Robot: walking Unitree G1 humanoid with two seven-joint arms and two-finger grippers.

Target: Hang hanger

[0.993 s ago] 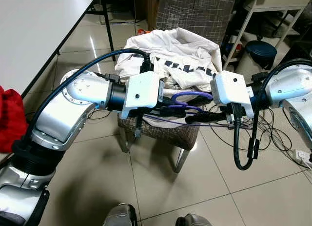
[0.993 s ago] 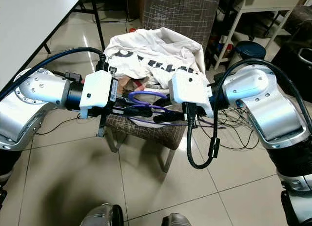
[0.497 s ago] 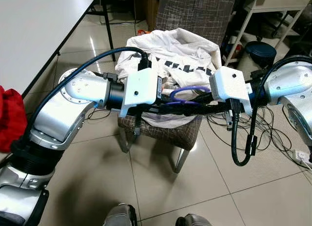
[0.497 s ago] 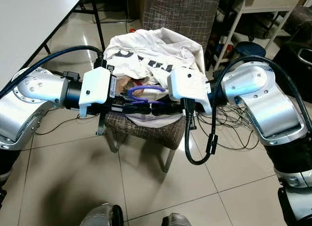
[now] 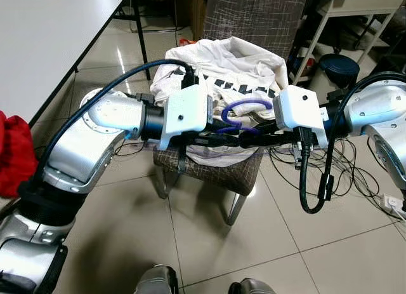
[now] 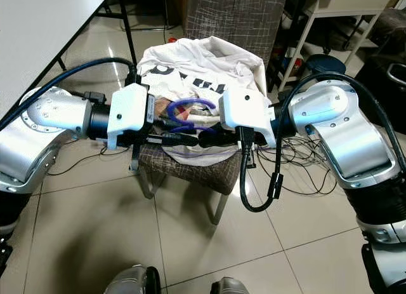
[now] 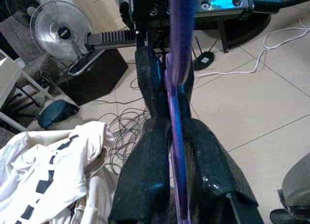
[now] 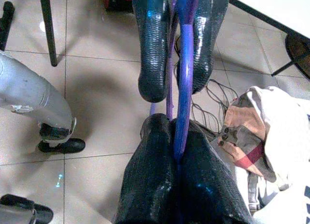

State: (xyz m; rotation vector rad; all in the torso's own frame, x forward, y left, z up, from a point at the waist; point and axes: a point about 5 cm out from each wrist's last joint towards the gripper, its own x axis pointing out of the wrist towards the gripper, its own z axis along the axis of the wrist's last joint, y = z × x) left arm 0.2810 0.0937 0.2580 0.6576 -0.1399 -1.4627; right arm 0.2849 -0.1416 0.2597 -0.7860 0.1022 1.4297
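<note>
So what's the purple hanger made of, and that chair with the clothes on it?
The purple hanger looks like smooth, glossy plastic; it shines in both wrist views. The chair seems to have woven brown checked fabric on its seat and back, and shiny metal legs.

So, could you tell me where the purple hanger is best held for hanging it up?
On its sloping shoulders, close beside the hook, as now: the left gripper and right gripper are each shut on the purple hanger, fingers facing each other. That leaves its curved hook standing free above the chair, probably ready to catch a rail.
</note>
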